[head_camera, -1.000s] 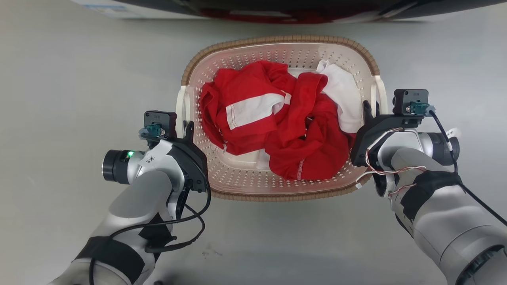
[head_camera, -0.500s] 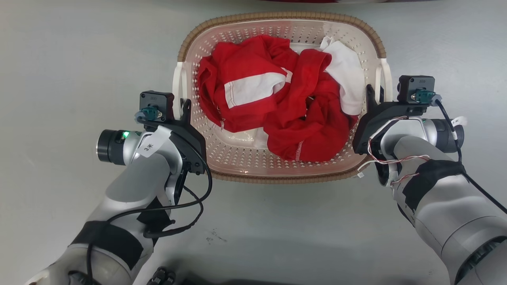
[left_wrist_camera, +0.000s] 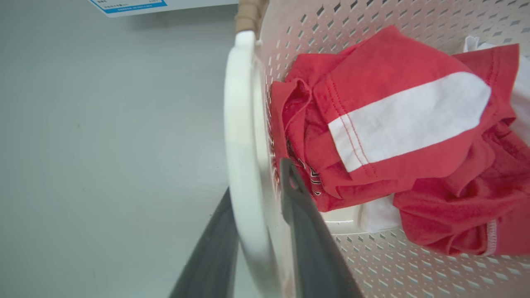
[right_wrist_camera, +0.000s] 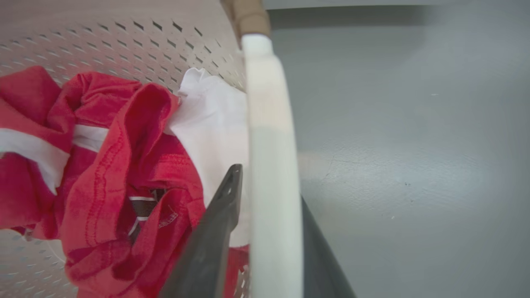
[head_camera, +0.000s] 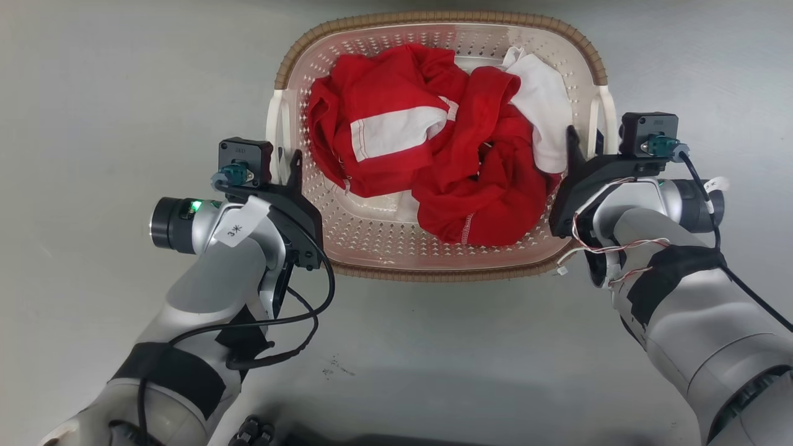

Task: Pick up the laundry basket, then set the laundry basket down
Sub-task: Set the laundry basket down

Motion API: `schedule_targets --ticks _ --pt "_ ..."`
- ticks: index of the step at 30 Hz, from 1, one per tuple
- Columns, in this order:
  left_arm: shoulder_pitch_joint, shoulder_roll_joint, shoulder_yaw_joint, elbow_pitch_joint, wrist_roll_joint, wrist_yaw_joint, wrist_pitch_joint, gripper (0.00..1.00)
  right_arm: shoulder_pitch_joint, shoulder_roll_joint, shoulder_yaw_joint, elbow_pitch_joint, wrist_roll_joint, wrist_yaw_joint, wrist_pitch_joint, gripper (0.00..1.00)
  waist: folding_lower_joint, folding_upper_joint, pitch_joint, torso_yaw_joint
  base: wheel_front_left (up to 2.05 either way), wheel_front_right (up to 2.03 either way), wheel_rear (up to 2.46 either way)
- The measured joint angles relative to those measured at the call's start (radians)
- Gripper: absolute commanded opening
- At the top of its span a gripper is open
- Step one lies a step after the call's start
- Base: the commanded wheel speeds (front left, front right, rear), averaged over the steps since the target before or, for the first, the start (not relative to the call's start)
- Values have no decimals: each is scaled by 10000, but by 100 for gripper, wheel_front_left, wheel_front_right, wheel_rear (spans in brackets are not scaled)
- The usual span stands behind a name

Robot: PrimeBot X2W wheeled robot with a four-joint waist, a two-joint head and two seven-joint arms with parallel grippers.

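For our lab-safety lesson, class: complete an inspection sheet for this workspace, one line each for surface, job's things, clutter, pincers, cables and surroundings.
Surface: grey floor, smooth, a few dark specks.
Job's things: laundry basket, resting or lifted cannot tell; holds red clothes and a white garment.
Clutter: dark rounded parts at the head view's bottom edge, unidentifiable.
Pincers: left pincer opening astride the left handle; right pincer likewise on the right handle.
Cables: black cable looping off the left wrist; red-and-white wires at the right wrist.
Surroundings: white label with blue print.
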Motion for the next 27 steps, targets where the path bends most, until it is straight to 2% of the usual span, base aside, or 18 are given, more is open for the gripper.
schedule_targets --ticks 1,2,3,27 --pt "0 -23 0 13 -2 0 -2 74 -1 44 6 0 0 17 0 100 0 0 -11 3 0 0 0" --pt "0 -35 -2 17 -6 0 -2 95 -1 88 15 2 0 31 -2 100 0 0 -28 7 0 0 0" --pt "0 -58 -6 15 -10 0 -4 100 -1 127 25 2 0 33 -4 100 0 0 -54 10 0 0 0" --pt "48 -73 123 430 -159 -10 -221 100 341 153 -33 259 17 81 -167 100 0 0 -1198 -121 0 0 0"
